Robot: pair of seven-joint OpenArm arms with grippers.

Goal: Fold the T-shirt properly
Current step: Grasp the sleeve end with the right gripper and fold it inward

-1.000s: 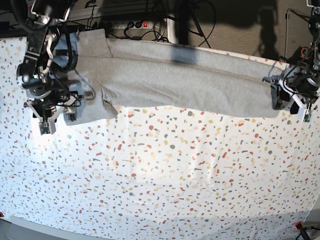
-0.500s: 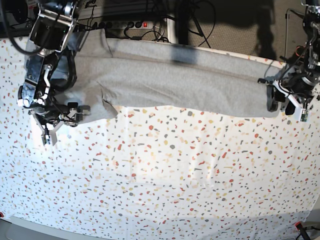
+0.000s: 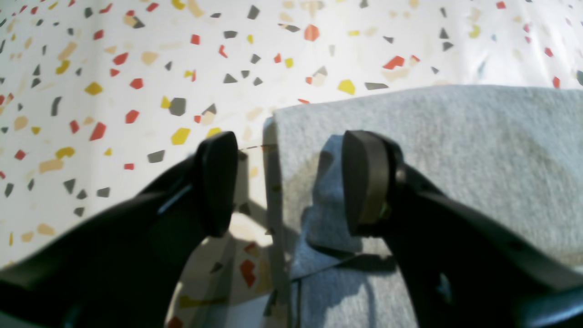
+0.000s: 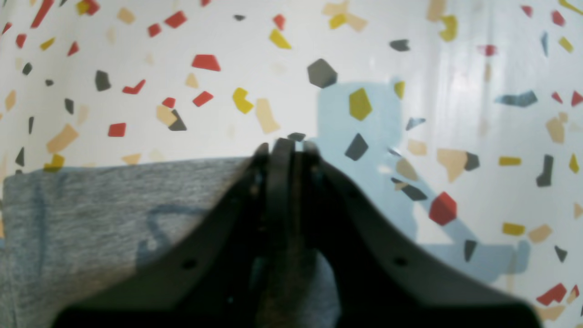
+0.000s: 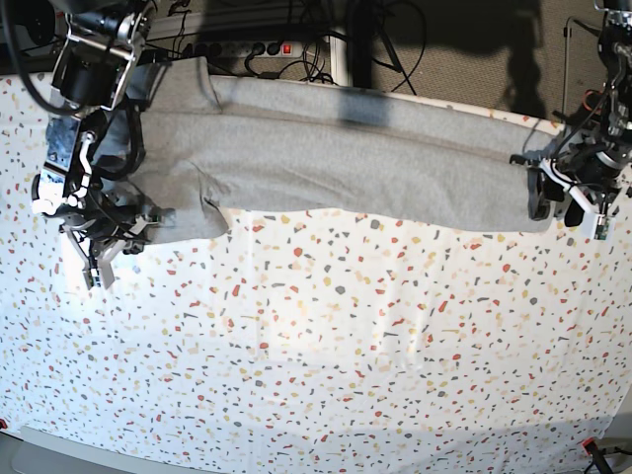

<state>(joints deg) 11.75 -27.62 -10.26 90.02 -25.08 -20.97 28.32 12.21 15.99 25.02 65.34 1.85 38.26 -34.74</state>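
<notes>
— From where you stand, what are the two end effectors doing?

— The left end effector [image 3: 284, 182] has its black fingers [image 3: 218, 182] set wide apart over a corner of the large light heather-grey cotton T-shirt [image 5: 336, 158]. One finger is above the grey cloth, the other above the white tabletop with small red, yellow and grey chips [image 5: 326, 355]. It holds nothing that I can see.

— And the right one?

— The right end effector [image 4: 284, 146] has its fingers pressed together. Its tip is at the edge of the grey cloth. If some cloth is pinched between them, I cannot tell; the black body hides that place.

— Where does the shirt lie?

— It is stretched as a long band along the far side of the tabletop, between the two arms. One sleeve lies beside the right end effector. Behind the tabletop I see black cables [image 5: 296, 44].
</notes>
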